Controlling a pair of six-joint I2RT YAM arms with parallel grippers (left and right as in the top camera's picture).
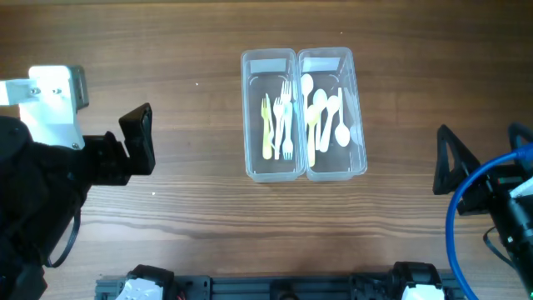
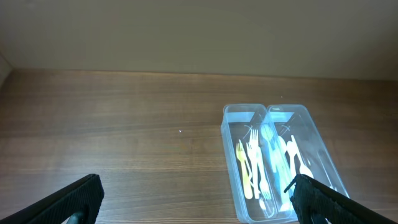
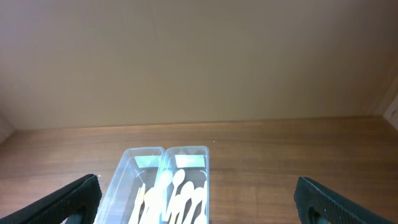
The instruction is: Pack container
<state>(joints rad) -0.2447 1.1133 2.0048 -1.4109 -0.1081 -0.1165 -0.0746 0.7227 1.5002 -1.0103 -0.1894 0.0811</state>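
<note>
Two clear plastic containers stand side by side at the table's middle. The left container (image 1: 268, 55) holds yellow and white forks (image 1: 279, 125). The right container (image 1: 325, 52) holds white and pale yellow spoons (image 1: 325, 117). My left gripper (image 1: 141, 137) is open and empty at the far left, well apart from them. My right gripper (image 1: 483, 154) is open and empty at the far right. The left wrist view shows its open jaws (image 2: 196, 205) with the fork container (image 2: 244, 109) and the spoon container (image 2: 287, 109) ahead to the right. The right wrist view shows its open jaws (image 3: 199, 202) and both containers (image 3: 144, 152).
The wooden table (image 1: 166, 50) stretches bare on both sides of the containers. A plain beige wall (image 3: 199, 56) rises behind the table's far edge. The arms' bases sit at the near edge (image 1: 275, 287).
</note>
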